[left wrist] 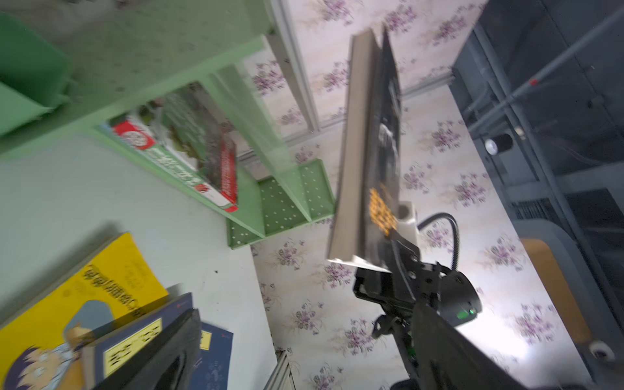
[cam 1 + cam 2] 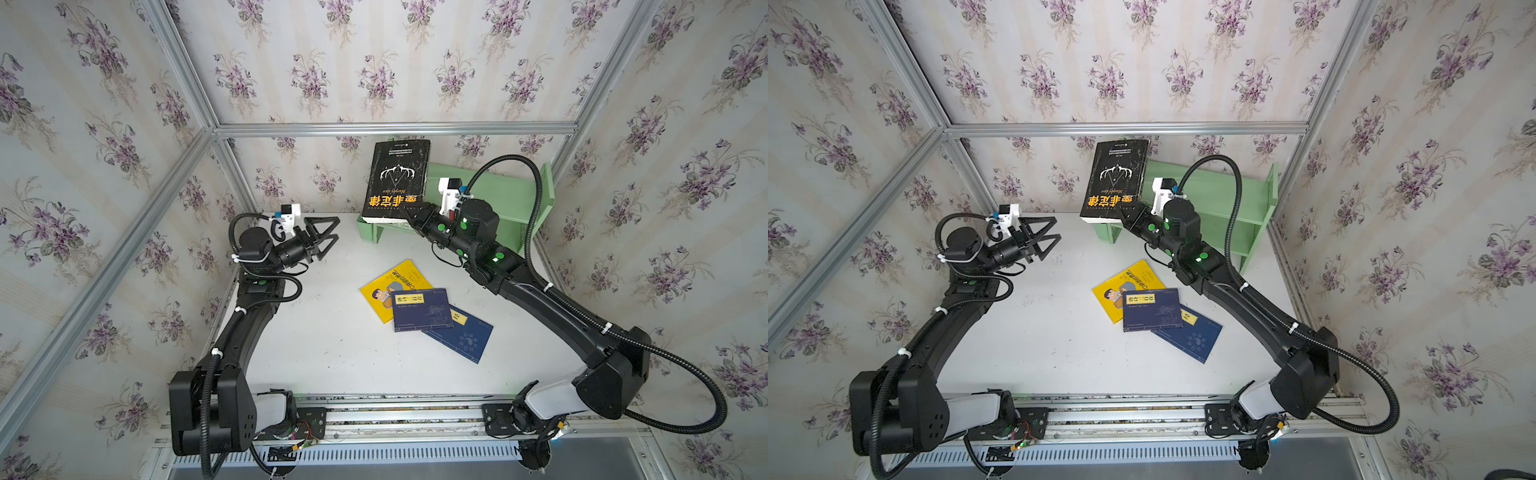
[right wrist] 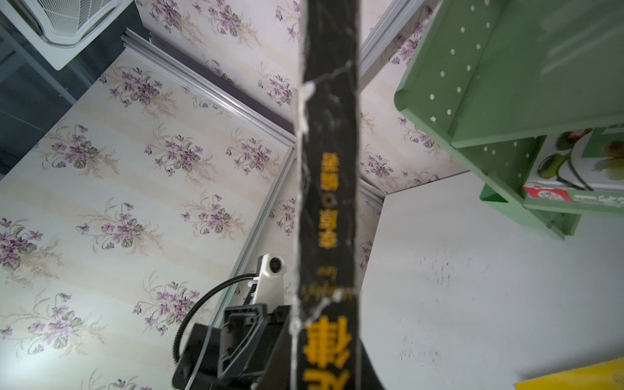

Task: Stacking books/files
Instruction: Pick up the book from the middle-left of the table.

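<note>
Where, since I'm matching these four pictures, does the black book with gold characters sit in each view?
In a top view: black book upper centre, held aloft.
In a top view: upper centre too.
Left wrist: right of centre, edge-on, pages showing.
Right wrist: spine up the middle.
Shared landmark: pale green shelf, in all four.

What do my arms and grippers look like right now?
Black links on left arm and right arm, white base shells, green markers, black corrugated cables held by white ties. On left gripper and right gripper, black triangular open-frame fingers, white camera mounts.
</note>
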Controlling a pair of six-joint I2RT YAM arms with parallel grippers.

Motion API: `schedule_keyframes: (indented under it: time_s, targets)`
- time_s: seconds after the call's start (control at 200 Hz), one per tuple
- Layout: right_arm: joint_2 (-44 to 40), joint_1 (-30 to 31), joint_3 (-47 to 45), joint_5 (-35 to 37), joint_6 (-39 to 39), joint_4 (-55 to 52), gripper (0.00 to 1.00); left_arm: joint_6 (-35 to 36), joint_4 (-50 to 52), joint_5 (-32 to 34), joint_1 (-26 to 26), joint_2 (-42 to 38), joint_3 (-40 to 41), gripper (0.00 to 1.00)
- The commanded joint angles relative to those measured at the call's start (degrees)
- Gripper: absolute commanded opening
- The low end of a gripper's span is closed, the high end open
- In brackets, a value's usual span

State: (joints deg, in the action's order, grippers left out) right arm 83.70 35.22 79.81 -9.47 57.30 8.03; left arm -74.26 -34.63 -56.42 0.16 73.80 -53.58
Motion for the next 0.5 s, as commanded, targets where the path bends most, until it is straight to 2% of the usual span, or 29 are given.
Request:
schedule_keyframes:
  time_s: [0.0, 0.135, 0.27, 0.47, 0.495]
  targets:
    - [-0.5, -0.5, 0.5, 2.6, 0.9, 8.4, 0.0, -5.6, -8.7, 1.9, -5.3, 2.3, -3.3, 0.99]
    - [-0.5, -1.7, -0.3, 2.1, 2.6, 10.4, 0.0, -6.5, -8.7, 6.5, -11.3, 6.8, -8.9, 0.99]
    - [-1.1, -3.0, -0.3, 1.8, 2.9, 11.3, 0.0, -7.8, -6.3, 8.8, -14.3, 12.0, -13.9, 0.99]
    - [-2.0, -4.0, -0.9, -0.2, 4.3, 13.3, 0.0, -2.8, 2.4, 14.2, -19.1, 17.7, -22.0, 0.98]
    - [-2.0, -6.3, -0.8, -0.6, 4.4, 13.4, 0.0, -3.0, 2.4, 14.7, -19.7, 18.3, -22.5, 0.98]
